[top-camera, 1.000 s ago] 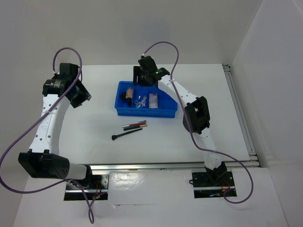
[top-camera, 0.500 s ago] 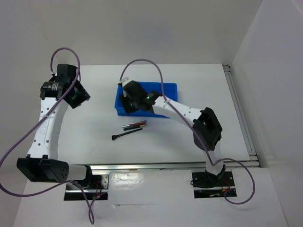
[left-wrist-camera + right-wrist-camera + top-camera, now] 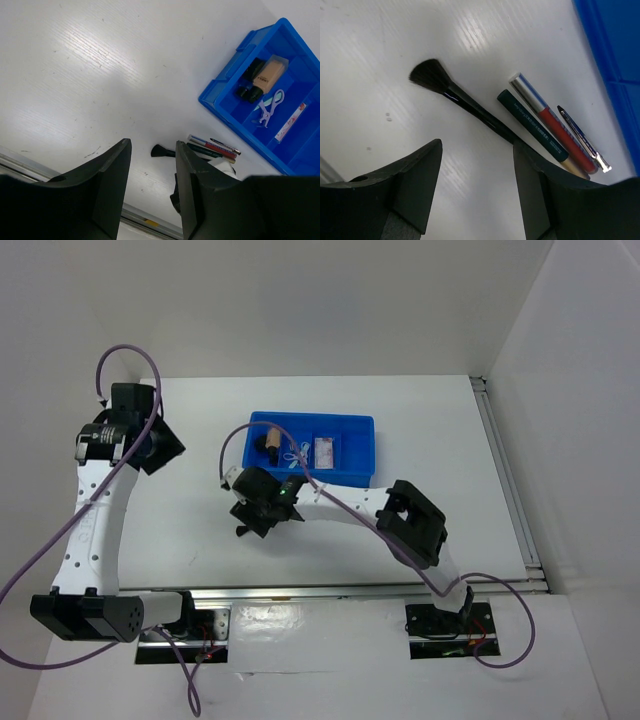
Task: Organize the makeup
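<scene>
Brush (image 3: 470,108), seemingly untouched, before right gripper (image 3: 477,147)

Top external: hanging high above and behind the arm bases, looking steeply down, taking in the whole table (image 3: 480,470), both arms, and the tray (image 3: 355,430) at upper centre of the frame.

Left wrist: hovering well above the table's left side, peering down past its own fingers (image 3: 110,190) along the bottom edge, catching the tray at upper right, and the brush (image 3: 161,150) and pencils (image 3: 212,146) at lower centre.

Right wrist: sitting very close to the table, looking past its fingers (image 3: 415,185) at the bottom, framing brush and pencils large at mid-frame, clipping a tray corner at upper right.

Sharing the tray across all three; sharing brush and pencils between both wrist views.
</scene>
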`<state>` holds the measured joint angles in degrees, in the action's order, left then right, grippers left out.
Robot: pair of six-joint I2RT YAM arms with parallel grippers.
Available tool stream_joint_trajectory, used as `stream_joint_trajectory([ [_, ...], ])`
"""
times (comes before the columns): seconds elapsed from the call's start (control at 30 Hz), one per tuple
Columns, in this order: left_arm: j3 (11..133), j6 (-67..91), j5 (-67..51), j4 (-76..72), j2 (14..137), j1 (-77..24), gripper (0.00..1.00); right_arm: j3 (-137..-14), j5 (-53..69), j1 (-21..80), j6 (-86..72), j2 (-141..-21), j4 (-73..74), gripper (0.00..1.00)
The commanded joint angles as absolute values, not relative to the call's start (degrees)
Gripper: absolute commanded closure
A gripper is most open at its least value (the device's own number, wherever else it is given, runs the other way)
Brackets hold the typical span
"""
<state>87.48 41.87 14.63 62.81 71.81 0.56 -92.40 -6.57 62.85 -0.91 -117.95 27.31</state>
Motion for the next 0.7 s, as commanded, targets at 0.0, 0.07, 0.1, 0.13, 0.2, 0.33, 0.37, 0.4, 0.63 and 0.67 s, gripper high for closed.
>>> stream_joint_trajectory([
  [0.0, 87.54, 41.13, 14.77, 62.49, 71.19, 0.88, 0.46, -93.16, -7.39, 62.58, 1.58, -120.93, 25.66, 0.34],
  [0.07, 87.54, 41.13, 14.77, 62.49, 71.19, 0.88, 0.46, -93.16, -7.38, 62.58, 2.10, -121.46, 25.66, 0.34],
  [0.1, 87.54, 41.13, 14.77, 62.49, 71.19, 0.88, 0.46, -93.16, -7.38, 62.58, 2.11, -121.99, 25.05, 0.34],
  [0.13, 87.54, 41.13, 14.77, 62.49, 71.19, 0.88, 0.46, -93.16, -6.77, 62.58, 2.11, -121.99, 25.05, 0.34],
  [0.2, 87.01, 41.13, 14.77, 62.49, 71.19, 0.88, 0.46, -93.16, -6.77, 61.97, 2.11, -122.60, 24.52, 0.35],
  [0.33, 87.01, 41.13, 15.29, 62.49, 71.19, 0.88, 0.46, -93.16, -6.24, 61.44, 2.64, -123.22, 23.99, 0.36],
  [0.37, 87.01, 41.13, 15.29, 62.49, 71.19, 0.88, 0.46, -93.69, -6.24, 61.44, 2.64, -123.74, 23.99, 0.36],
  [0.4, 87.01, 41.13, 15.29, 62.49, 71.19, 0.88, 0.46, -93.69, -6.24, 61.44, 3.16, -123.75, 23.99, 0.36],
  [0.63, 86.48, 41.13, 15.29, 61.96, 71.19, 0.88, 0.46, -93.17, -4.49, 60.38, 2.64, -125.42, 23.47, 0.39],
  [0.67, 86.48, 41.13, 15.29, 61.96, 71.19, 0.88, 0.46, -93.16, -4.48, 60.38, 2.64, -125.42, 23.47, 0.40],
])
